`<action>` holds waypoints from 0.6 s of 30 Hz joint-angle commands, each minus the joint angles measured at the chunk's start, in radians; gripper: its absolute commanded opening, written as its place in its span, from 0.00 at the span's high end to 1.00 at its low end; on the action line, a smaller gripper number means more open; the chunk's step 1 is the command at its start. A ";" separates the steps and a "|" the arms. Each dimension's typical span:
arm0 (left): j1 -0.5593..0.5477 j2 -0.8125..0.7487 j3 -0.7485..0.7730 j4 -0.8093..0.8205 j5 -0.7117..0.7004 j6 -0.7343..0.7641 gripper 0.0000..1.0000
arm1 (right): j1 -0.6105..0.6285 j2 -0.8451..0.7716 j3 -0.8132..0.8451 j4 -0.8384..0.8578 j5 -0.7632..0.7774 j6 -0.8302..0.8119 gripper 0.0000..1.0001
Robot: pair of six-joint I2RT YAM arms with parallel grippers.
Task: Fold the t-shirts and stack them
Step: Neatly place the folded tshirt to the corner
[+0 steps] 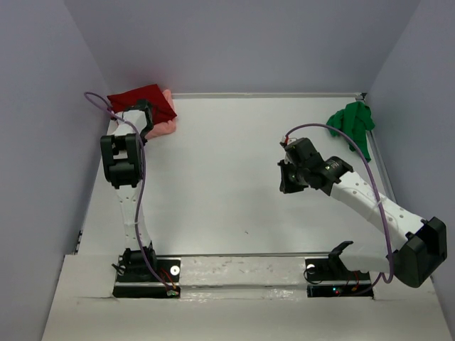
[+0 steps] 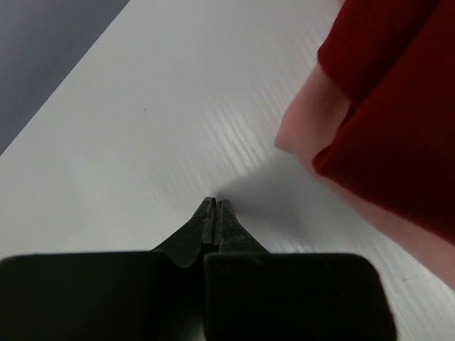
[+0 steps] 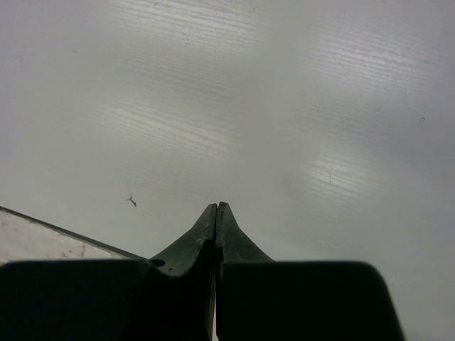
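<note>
Near the middle of the table (image 1: pixel 227 156), the right pincer (image 3: pixel 216 207) is seen fully closed and empty, over bare surface. Further back on the left, the left pincer (image 2: pixel 215 204) is also closed on nothing, its tip just beside the dark red t-shirt (image 2: pixel 398 106), which is laid on the salmon pink t-shirt (image 2: pixel 313 124). The green t-shirt (image 1: pixel 352 122) is found crumpled at the far right, near the wall. The stack could be dragged open if the left pincer is swung carelessly. The green one may be caught by one layer only. Nothing is placed between it and the right pincer.
</note>
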 commanded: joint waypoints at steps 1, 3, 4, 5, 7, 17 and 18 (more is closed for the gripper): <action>0.011 -0.001 0.076 0.047 0.046 0.031 1.00 | 0.010 -0.002 0.036 -0.004 0.009 0.005 1.00; 0.011 0.002 0.087 0.069 0.070 0.074 1.00 | 0.010 0.002 0.035 -0.002 0.008 0.008 1.00; 0.011 0.002 0.094 0.097 0.099 0.083 1.00 | 0.010 0.006 0.033 0.004 0.008 0.011 1.00; 0.015 0.003 0.103 0.105 0.115 0.091 1.00 | 0.010 0.009 0.031 0.007 0.008 0.011 1.00; 0.019 0.014 0.125 0.122 0.149 0.120 1.00 | 0.010 0.012 0.031 0.009 0.011 0.013 1.00; 0.049 0.075 0.188 0.129 0.212 0.140 1.00 | 0.010 0.022 0.028 0.010 0.020 0.021 1.00; 0.054 0.079 0.192 0.126 0.216 0.138 1.00 | 0.010 0.019 0.024 0.009 0.022 0.021 1.00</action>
